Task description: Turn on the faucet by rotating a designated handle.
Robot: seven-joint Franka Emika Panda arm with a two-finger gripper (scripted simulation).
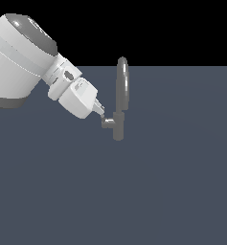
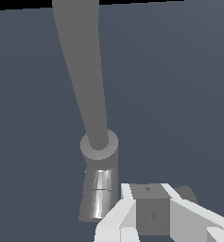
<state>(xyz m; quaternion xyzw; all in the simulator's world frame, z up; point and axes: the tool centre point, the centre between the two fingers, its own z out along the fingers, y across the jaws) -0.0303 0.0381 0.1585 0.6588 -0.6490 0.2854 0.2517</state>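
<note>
The big white arm point(image 1: 24, 57) fills the exterior view's left, angling down toward the faucet point(image 1: 119, 95), which stands alone on the flat grey floor point(image 1: 172, 182). Its arched loop spout rises straight up from a short upright post, and the gripper point(image 1: 100, 113) hangs at the post's exterior-left side, low down, about level with where the stub leaves the post. That stub is a fixed part of the body point(image 1: 108, 122), a short grey piece sticking out sideways from the post toward the arm, so its long axis runs roughly level and points at the tool; the handle is the thin lever at its outer end. The fingertips look to be touching or just above the handle; I cannot tell which. In the wrist view the white fingers point(image 2: 127, 212) sit around a grey block point(image 2: 151, 212) just beside the post, which is the gripper's own closed fingertips; the handle's end shows behind them, to the right, though whether they are touching it or merely set alongside is not clear.
</note>
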